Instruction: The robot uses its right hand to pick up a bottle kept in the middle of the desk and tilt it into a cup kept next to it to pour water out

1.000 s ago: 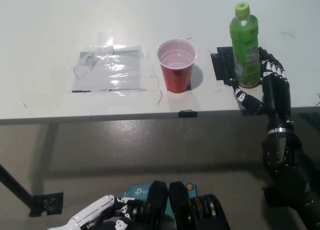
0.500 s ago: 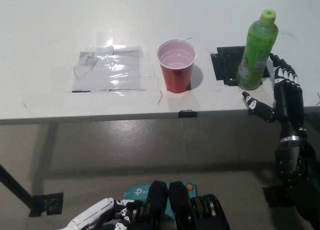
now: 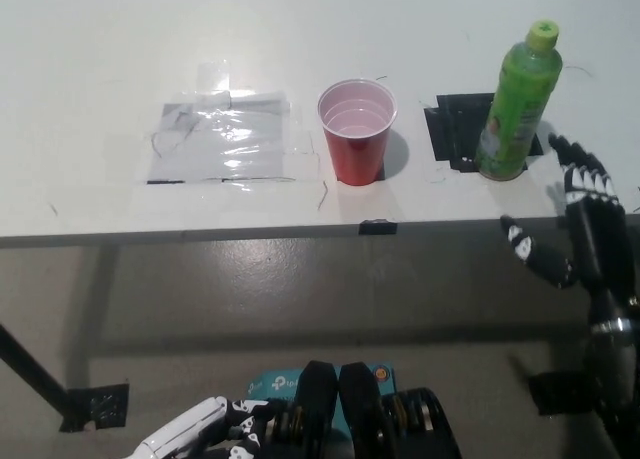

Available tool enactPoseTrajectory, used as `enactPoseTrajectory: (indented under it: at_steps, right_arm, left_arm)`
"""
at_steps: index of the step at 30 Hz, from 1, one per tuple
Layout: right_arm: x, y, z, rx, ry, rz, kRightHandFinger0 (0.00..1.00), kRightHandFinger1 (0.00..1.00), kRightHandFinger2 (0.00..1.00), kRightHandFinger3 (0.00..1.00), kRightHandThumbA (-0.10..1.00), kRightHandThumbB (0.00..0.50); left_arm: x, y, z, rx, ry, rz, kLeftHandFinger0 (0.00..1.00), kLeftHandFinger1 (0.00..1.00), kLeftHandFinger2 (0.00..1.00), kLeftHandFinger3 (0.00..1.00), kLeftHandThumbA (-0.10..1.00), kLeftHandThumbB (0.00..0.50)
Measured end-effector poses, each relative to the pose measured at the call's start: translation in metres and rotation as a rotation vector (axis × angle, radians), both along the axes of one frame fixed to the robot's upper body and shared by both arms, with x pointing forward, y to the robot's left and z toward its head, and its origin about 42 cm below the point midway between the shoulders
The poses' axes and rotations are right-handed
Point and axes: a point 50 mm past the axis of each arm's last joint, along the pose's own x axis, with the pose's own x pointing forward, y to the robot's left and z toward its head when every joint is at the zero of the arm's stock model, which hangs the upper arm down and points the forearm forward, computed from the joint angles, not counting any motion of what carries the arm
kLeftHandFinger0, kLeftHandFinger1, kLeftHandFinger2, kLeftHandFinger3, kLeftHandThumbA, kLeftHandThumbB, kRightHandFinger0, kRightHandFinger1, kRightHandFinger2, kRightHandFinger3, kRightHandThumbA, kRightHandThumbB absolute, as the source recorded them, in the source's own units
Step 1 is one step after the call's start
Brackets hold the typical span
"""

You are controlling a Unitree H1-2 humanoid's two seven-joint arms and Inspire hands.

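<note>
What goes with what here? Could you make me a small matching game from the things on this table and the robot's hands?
Things:
1. green bottle
2. red cup
3. right hand
4. left hand

States:
A. white, resting low at the picture's bottom left
B. upright on the black tape mark
C. open-topped, left of the bottle
D. black, open, apart from the bottle

Pairs: 1-B, 2-C, 3-D, 4-A

Bottle (image 3: pixel 516 107) upright (right hand (image 3: pixel 580 229) apart).
</note>
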Motion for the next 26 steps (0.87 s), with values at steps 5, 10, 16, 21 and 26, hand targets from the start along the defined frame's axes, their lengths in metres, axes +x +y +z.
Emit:
enactPoseTrajectory:
  at_steps: [5,10,16,21,26]
  right_arm:
    - [-0.044,0.004,0.000,0.023,0.032,0.063,1.00,1.00,1.00,1.00,0.69,0.366]
    - [-0.091,0.012,0.005,0.089,0.063,0.130,1.00,1.00,1.00,1.00,0.74,0.342]
    - [-0.129,0.020,0.012,0.182,0.152,0.235,1.00,1.00,1.00,1.00,0.61,0.314]
    - [-0.130,0.021,0.004,0.250,0.252,0.283,1.00,1.00,1.00,1.00,0.64,0.315]
    - [-0.128,0.019,-0.003,0.306,0.333,0.321,1.00,1.00,1.00,1.00,0.58,0.290]
  left_arm:
    - [0.000,0.000,0.000,0.000,0.000,0.001,0.90,0.96,0.92,0.94,1.00,0.500]
    - [0.000,0.000,0.000,0.000,0.001,0.002,0.90,0.96,0.92,0.94,1.00,0.500]
    - [0.000,0.002,0.000,0.000,-0.002,0.007,0.90,0.95,0.92,0.94,1.00,0.500]
    - [0.000,0.002,0.000,0.000,-0.001,0.006,0.90,0.96,0.93,0.94,1.00,0.500]
    - [0.000,0.002,0.000,0.000,-0.001,0.007,0.90,0.95,0.91,0.94,1.00,0.500]
